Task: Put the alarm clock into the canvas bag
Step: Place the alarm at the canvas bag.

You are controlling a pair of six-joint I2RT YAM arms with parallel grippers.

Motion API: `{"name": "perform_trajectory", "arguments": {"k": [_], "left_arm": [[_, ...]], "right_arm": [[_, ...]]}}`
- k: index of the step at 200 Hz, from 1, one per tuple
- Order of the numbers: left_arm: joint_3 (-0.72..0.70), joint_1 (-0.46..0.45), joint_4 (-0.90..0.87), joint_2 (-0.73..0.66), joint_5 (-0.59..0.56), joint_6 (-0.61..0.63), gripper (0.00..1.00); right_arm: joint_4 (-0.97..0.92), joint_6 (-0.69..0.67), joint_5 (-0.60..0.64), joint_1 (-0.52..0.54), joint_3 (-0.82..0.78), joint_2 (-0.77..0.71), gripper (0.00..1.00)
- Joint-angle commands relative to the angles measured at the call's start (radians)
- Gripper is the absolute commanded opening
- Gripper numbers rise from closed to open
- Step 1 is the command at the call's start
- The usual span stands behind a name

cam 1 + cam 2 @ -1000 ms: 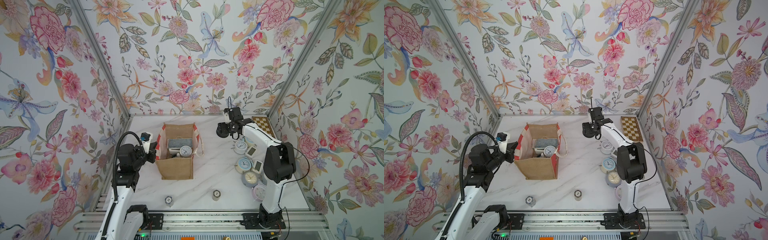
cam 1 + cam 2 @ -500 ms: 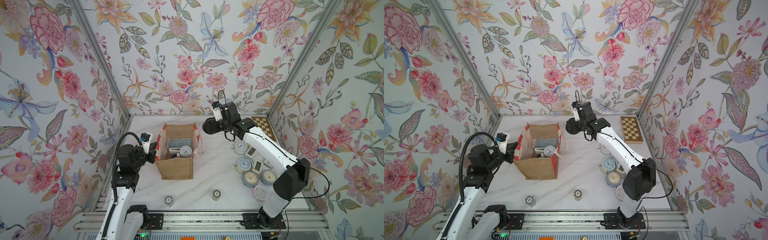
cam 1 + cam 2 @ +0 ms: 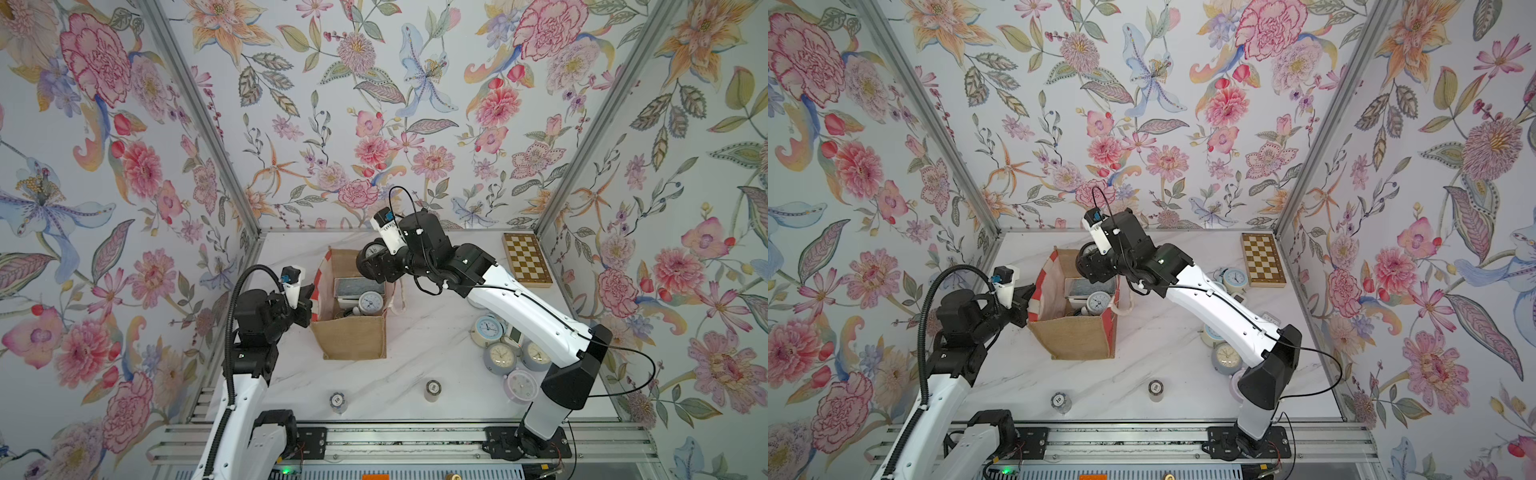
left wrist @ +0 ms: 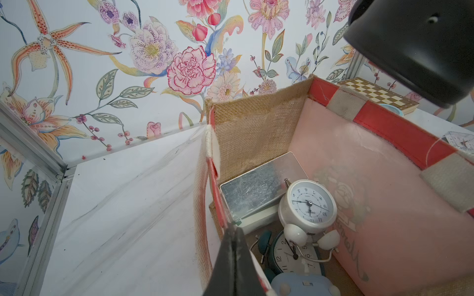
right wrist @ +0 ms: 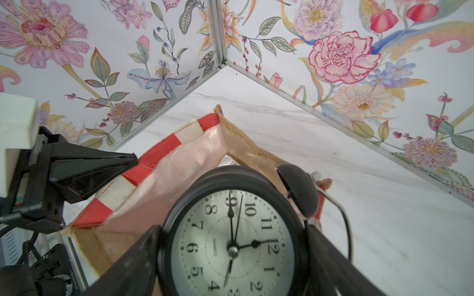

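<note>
Now the right tool [image 3: 371, 266] is gripping the black alarm clock [image 5: 232, 246] between wide-set jaws, hanging it above the far end of the canvas bag [image 3: 353, 338]. Lowering straight, clear of the white clock [image 4: 307, 205] inside, is looking wisest. Its arm is stretching across the table [image 3: 415, 365]; the left tool [image 4: 232, 238], pressed together, is pinching the striped rim.

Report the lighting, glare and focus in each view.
Both top views: even, soft light, no hard shadows, sharp throughout. Left wrist view: the left tool, shut on the canvas bag at its rim, blurs up close; the white alarm clock is crisp. Right wrist view: the black alarm clock in the right tool looks slightly soft; wallpaper sharp.
</note>
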Motion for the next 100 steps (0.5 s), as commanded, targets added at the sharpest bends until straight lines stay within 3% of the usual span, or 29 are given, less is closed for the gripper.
{"name": "perform_trajectory", "arguments": {"k": [1, 100], "left_arm": [[-0.001, 0.006, 0.028, -0.018, 0.024, 0.001, 0.00], [-0.003, 0.005, 0.026, -0.032, 0.017, 0.003, 0.00]], "right_arm": [[-0.027, 0.009, -0.042, 0.027, 0.052, 0.075, 0.55], [-0.354, -0.021, -0.256, 0.074, 0.201, 0.305, 0.54]]}}
